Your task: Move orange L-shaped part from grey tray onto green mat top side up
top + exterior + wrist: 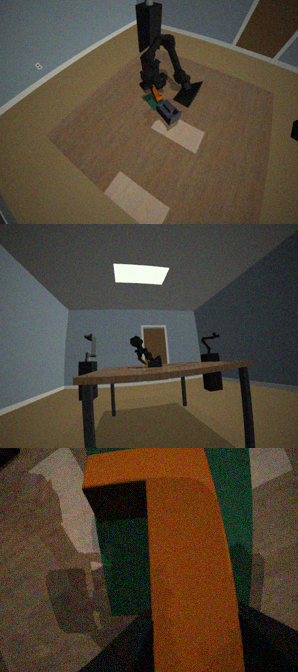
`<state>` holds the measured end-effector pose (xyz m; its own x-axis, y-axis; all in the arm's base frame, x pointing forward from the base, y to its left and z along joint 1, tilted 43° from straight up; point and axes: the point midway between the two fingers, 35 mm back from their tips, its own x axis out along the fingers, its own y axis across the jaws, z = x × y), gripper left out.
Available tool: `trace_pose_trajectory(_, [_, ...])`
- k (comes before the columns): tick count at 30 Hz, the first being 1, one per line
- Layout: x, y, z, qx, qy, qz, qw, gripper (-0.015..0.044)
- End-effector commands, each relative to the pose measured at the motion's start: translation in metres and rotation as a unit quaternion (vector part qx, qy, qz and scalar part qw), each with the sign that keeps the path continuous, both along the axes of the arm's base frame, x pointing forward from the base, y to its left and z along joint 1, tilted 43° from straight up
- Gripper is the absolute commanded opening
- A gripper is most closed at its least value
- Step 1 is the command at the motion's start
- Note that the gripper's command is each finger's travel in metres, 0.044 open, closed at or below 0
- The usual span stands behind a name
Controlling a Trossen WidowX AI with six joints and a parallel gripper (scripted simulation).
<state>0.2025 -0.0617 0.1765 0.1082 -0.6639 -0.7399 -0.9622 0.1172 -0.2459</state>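
Note:
The orange L-shaped part (158, 96) (143, 361) (185, 548) is out of the grey tray. My gripper (152, 86) (193, 616) is shut on its plain end. The part is tilted in the exterior view, with the L-shaped end lower. It hangs over the green mat (150, 101) (125, 563), and the L-shaped end points toward the tray. The grey tray (164, 115) stands beside the mat, its pocket showing dark and empty. The part's far end at the fingers is cut off in the wrist view, and the gap under the L-shaped end is hard to judge.
The arm's black base plate (191, 96) lies to the right of the mat and tray in the top view. Bright light patches (186, 135) fall on the wooden table (111, 134) past the tray. Other arms on pedestals stand in the background.

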Motion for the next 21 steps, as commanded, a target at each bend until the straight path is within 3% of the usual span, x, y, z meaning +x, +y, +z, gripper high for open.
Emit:
trace_pose_trajectory(1, [0.000, -0.004, -0.003, -0.003, 0.000, 0.001, 1.000, 0.0000])
trace_pose_trajectory(21, [0.002, -0.020, -0.020, -0.004, 0.000, 0.000, 1.000, 0.0000])
